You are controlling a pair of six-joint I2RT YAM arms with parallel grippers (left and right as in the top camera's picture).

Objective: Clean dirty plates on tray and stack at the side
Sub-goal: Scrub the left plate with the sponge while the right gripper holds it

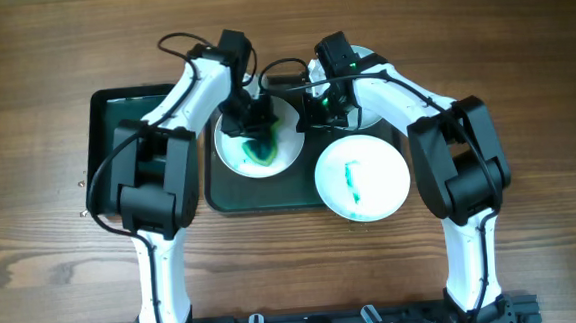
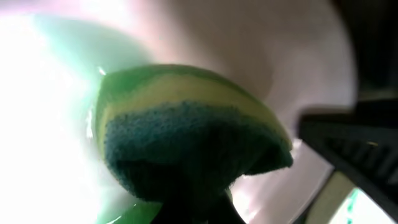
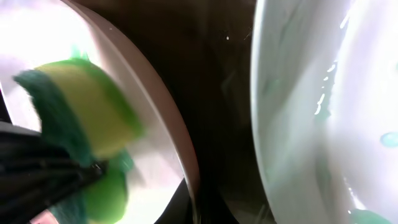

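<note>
On the tray [image 1: 235, 197], dark green, long axis left to right, right end hidden under crockery. Round, so no long axis to the plates themselves; all flat and face up. Lying at the tray's centre-left: the middle plate [image 1: 229, 150], white, with a green smear under and just in front of the sponge [image 2: 186, 130]. Overhanging the tray's near right corner: the near plate [image 1: 381, 181], white, with a thin teal streak running toward and away from the robot. Half hidden beneath the right arm [image 1: 394, 90] at the far right: the far plate [image 1: 364, 123], white.

Clamped on the sponge and holding it down on the middle plate: the left gripper [image 1: 256, 123]. In the left wrist view, yellow-green layer above, dark teal scouring layer below. Gripping the middle plate's right rim: the right gripper [image 1: 320, 107]. Fingers together, touching the rim. Left of the tray, just beside it: a smaller dark tray [image 1: 115, 122].
</note>
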